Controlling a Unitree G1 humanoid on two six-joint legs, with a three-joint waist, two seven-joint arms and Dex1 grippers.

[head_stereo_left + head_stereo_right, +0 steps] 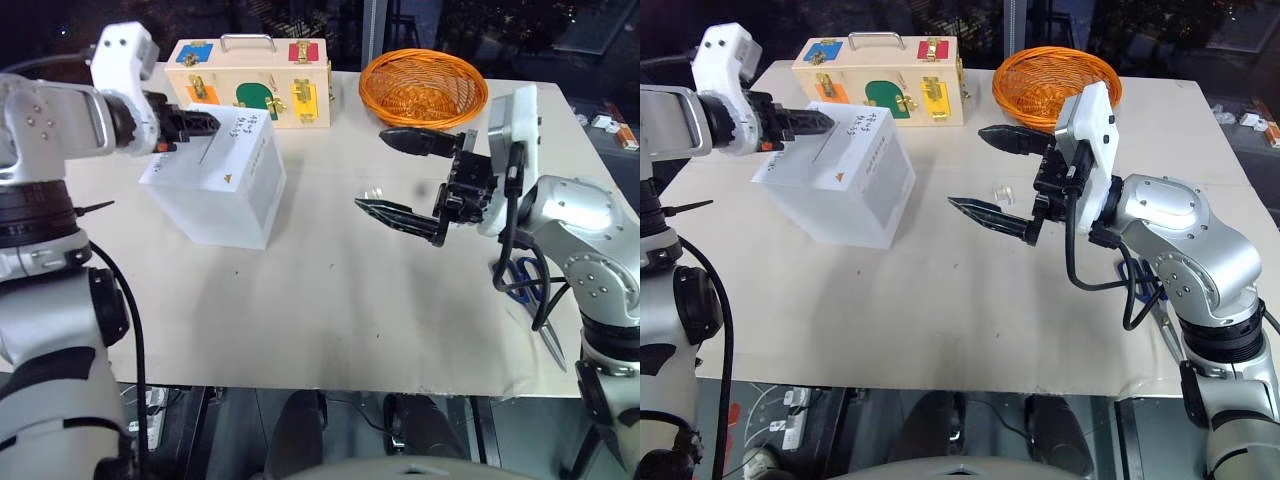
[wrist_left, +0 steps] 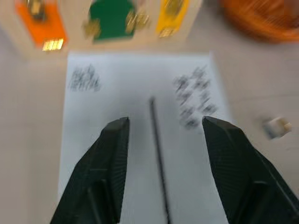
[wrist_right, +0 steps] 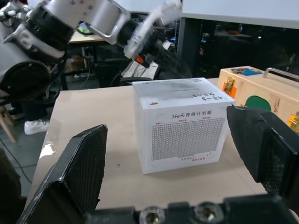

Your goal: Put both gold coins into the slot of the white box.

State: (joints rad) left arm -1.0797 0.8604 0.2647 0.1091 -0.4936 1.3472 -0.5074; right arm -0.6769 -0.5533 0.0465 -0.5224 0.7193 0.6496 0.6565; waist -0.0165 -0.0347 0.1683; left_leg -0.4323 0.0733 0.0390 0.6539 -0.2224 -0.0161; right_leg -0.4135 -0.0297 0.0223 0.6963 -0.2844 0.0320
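The white box (image 1: 225, 190) stands at the table's left, its top face bearing small dark writing and the slot (image 2: 159, 154), a thin dark slit. My left gripper (image 2: 166, 122) hovers just above that top face, open, its two black fingers either side of the slot with nothing between them. My right gripper (image 1: 400, 178) hangs open above the middle of the table, pointing toward the box, empty. One gold coin is in a small clear holder on the table, right of the box.
A pale wooden case (image 1: 250, 85) with coloured latches stands behind the box. An orange wicker basket (image 1: 423, 88) sits at the back right. The small clear holder (image 1: 372, 193) lies under my right gripper. Blue-handled scissors (image 1: 525, 280) lie near the table's right edge.
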